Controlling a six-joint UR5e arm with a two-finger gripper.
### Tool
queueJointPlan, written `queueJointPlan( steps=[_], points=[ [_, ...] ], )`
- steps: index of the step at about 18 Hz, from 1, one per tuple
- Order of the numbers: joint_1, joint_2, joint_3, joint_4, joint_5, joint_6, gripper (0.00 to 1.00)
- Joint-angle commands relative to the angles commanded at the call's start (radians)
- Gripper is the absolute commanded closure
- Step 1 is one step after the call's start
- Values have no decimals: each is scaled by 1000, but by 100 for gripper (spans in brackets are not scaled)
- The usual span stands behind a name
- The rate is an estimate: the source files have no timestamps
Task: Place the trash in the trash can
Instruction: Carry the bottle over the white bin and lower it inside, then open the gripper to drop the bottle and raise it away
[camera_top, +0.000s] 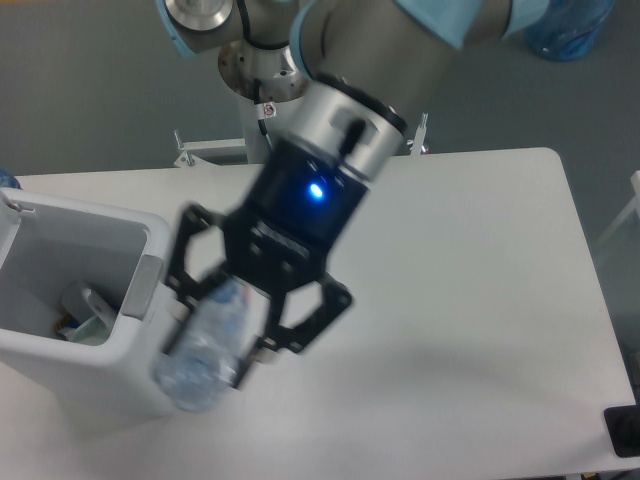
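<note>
Gripping a clear plastic bottle (207, 348) between the black fingers of the two-finger gripper (222, 328), jaws closed against its sides, with a blue light glowing on the gripper body. Holding the bottle tilted, its lower end pointing down and to the left, raised off the white table (480, 300) and blurred, so no label is readable. Hanging just in front of the right wall of the large white boxy plastic trash can (90, 330), overlapping that wall in the view, beside the grey handle panel (148, 285) at the can's rim; whether touching the can or not cannot be told. Showing, inside the open can at the left, some pale crumpled items (85, 310) lying at the bottom, too small to identify. Reaching down from the upper part of the picture with the grey and light-blue arm (390, 60).
</note>
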Motion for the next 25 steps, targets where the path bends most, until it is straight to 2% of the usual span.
queueJointPlan(
  steps=[2,3,6,9,12,18,19,21,22,25],
  points=[
    [-48,3,-17,0,-23,0,59],
    [-63,6,-44,2,-26,8,59],
    [-71,40,-129,60,-60,12,59],
    [-81,57,-176,67,-66,31,58],
    [-107,57,-212,71,-66,107,54],
    [-135,58,-261,72,-65,173,46],
    [-135,58,-264,72,-65,190,41],
    [-135,61,-273,74,-65,233,13],
    [-135,67,-285,74,-65,251,6],
    [-134,93,-337,74,-65,308,1]
  ],
)
